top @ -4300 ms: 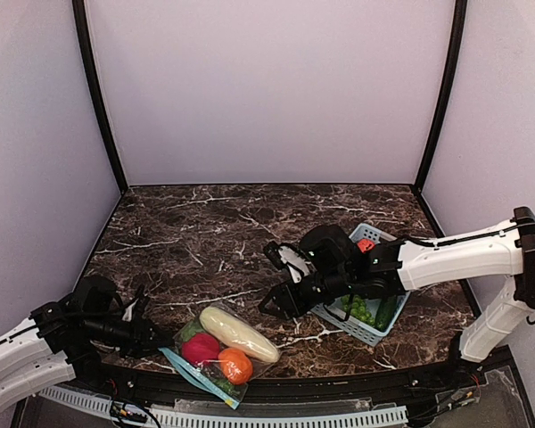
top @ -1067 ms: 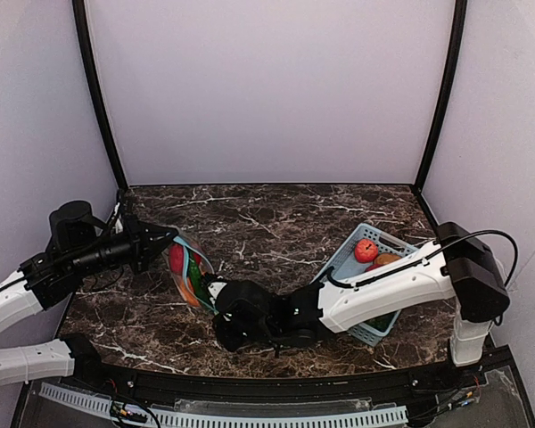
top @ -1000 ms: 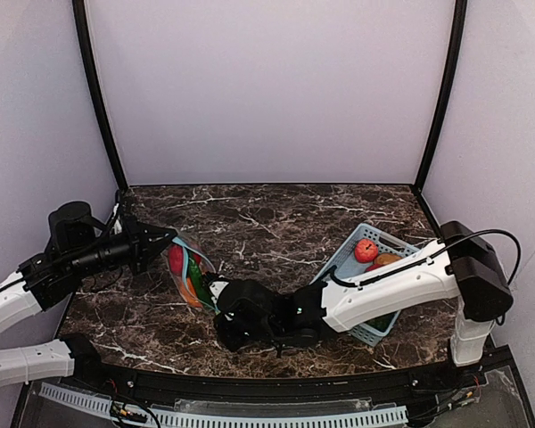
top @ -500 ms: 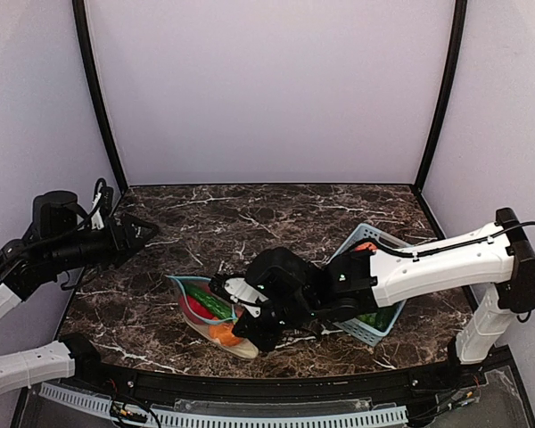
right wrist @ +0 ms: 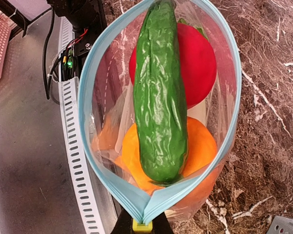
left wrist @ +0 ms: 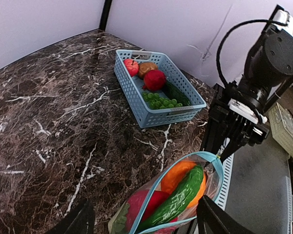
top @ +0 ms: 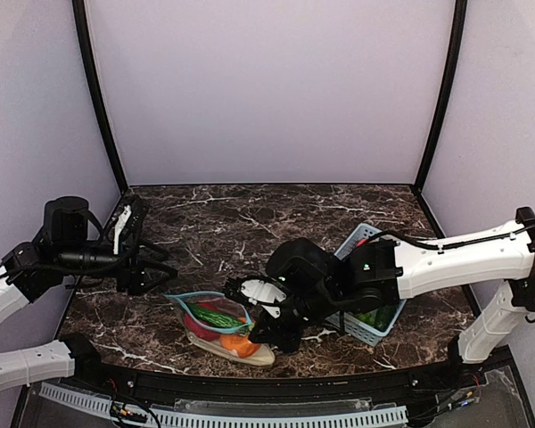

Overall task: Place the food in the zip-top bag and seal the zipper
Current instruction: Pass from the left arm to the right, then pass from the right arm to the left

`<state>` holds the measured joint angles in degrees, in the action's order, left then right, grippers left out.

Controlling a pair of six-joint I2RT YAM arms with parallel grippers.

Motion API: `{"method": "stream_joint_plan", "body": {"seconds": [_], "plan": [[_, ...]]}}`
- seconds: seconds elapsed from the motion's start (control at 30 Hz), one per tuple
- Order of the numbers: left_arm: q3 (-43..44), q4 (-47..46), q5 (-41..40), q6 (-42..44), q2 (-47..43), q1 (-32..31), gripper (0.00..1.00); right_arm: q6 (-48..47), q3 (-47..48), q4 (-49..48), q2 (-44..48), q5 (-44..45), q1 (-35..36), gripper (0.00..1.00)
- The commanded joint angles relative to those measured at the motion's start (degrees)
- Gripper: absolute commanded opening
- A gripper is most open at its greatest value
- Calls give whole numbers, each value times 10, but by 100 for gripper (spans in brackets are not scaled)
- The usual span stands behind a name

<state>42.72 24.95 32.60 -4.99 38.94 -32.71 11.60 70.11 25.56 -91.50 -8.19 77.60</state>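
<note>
White tubular arm links (top: 464,257), bulky round black joints (top: 65,220), thin looping black cables (left wrist: 218,56).

Dark brown marble-patterned table top (top: 250,223), white-veined, is spreading under and ahead of the left fingers (left wrist: 80,222). Plain pale lilac walls (top: 267,89) are closing it in beyond them, with black corner posts (top: 99,98) running up the joins. Light is falling soft and even. Left of the right fingers (right wrist: 122,226), a white slotted cable duct (right wrist: 80,170) is edging the table, grey floor (right wrist: 19,146) lying past it
</note>
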Motion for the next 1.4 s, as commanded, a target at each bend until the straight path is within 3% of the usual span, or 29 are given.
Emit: {"method": "stream_joint_plan", "body": {"seconds": [0.0,0.43,0.57,0.8,0.9,0.93,1.17,1.27,1.37], "plan": [[-18,-83,62,82,31,-30,72,-3,-16,-2,17,-11,-6,0],[2,-107,84,132,200,-100,67,-4,-22,-2,16,0,-9,0],[11,-107,72,129,227,-105,47,-3,-26,-3,20,2,-10,0],[14,-103,66,132,254,-117,29,0,-30,-12,23,10,-15,0],[17,-88,49,128,258,-118,4,12,-39,-20,31,20,-17,0],[17,-81,24,122,256,-118,2,19,-47,-27,39,25,-18,0],[-36,-127,-11,95,208,-118,1,93,-173,-162,128,34,-38,53],[-48,-144,-25,85,190,-118,1,123,-229,-227,164,41,-44,65],[-54,-150,-24,79,189,-118,1,146,-276,-295,185,55,-45,68]]}}
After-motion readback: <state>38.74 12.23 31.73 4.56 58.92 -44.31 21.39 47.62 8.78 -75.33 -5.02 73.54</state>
